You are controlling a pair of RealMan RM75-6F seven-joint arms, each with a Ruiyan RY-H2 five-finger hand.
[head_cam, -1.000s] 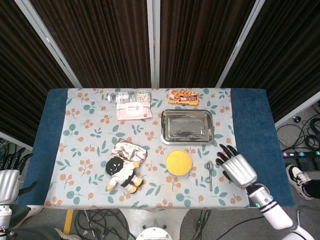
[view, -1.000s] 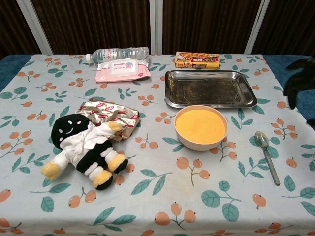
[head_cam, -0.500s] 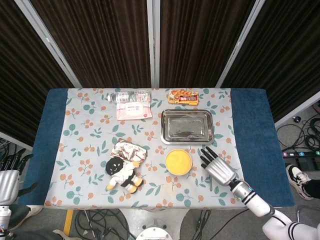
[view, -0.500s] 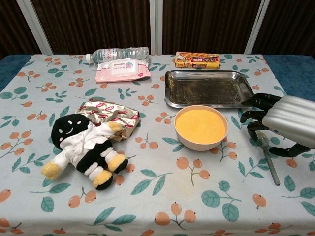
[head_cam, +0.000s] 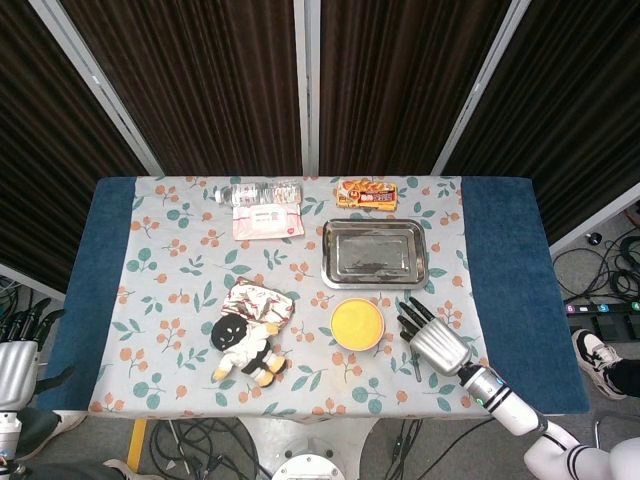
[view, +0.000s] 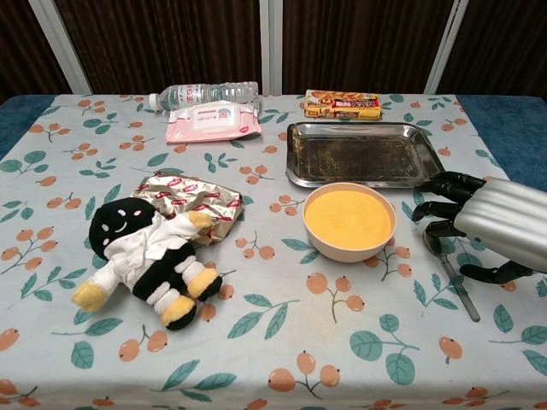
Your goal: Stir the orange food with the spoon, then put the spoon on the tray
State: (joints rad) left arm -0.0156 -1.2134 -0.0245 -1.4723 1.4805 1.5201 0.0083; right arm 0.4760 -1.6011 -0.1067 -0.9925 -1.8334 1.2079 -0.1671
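Head view: floral tablecloth [head_cam: 180,290], dark curtains [head_cam: 210,90]; right hand [head_cam: 437,344] spread, empty, above spoon [view: 451,275].

shiny metal tray [view: 364,154], metal spoon [view: 453,278]

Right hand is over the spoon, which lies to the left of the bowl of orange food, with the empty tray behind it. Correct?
Not quite. The spoon lies to the right of the bowl, under the right hand; the chest view shows it. The rest holds: the empty tray sits behind the bowl.
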